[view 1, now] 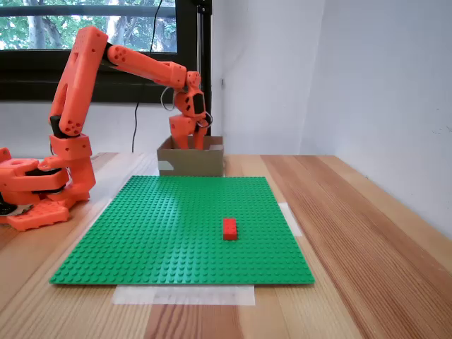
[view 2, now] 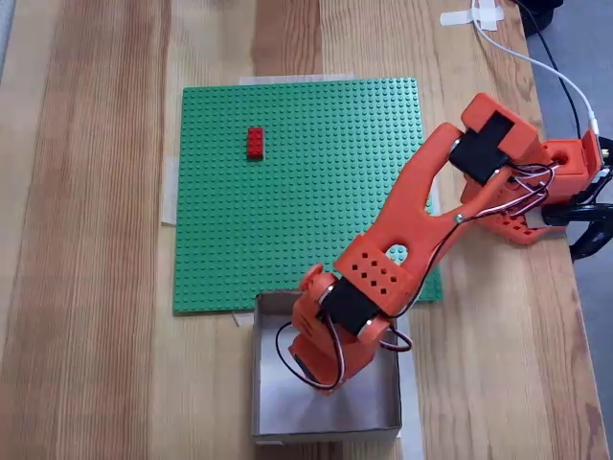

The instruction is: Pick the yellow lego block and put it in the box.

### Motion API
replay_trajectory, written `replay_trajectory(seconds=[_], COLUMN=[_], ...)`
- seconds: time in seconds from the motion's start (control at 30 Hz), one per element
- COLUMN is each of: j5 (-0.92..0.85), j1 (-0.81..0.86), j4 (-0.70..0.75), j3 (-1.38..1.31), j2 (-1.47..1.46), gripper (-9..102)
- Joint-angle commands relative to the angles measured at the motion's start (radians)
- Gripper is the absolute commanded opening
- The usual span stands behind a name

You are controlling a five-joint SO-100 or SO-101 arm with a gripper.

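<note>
My gripper (view 1: 189, 141) dips into the box (view 1: 191, 161) at upper centre; jaw state unclear. Red brick (view 1: 230, 228) sits toward the baseplate's front right.

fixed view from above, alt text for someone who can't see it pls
An orange robot arm reaches across a green baseplate with its tool over an open cardboard box. A red brick sits on the baseplate.
</note>
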Motion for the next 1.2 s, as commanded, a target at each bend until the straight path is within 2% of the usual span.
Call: replay_trajectory(seconds=[0.0,0.1,0.17,0.33,0.53,0.83,1.17], j5=[0.005,0.009,0.017,0.028,0.040,-0.034,-0.081], j1=[-0.003,-0.006,-0.006,-0.009,-0.006,0.104,0.221], j4=[-0.011,-0.018,-0.020,-0.018,-0.031,-0.107,-0.106], j3=[-0.015,-0.021,-0.020,-0.014,0.020,0.213,0.307], j2=[-0.003,-0.009,-0.009,0.003,0.091,0.512,0.762], gripper=[-1,1,7,14,17,15,10])
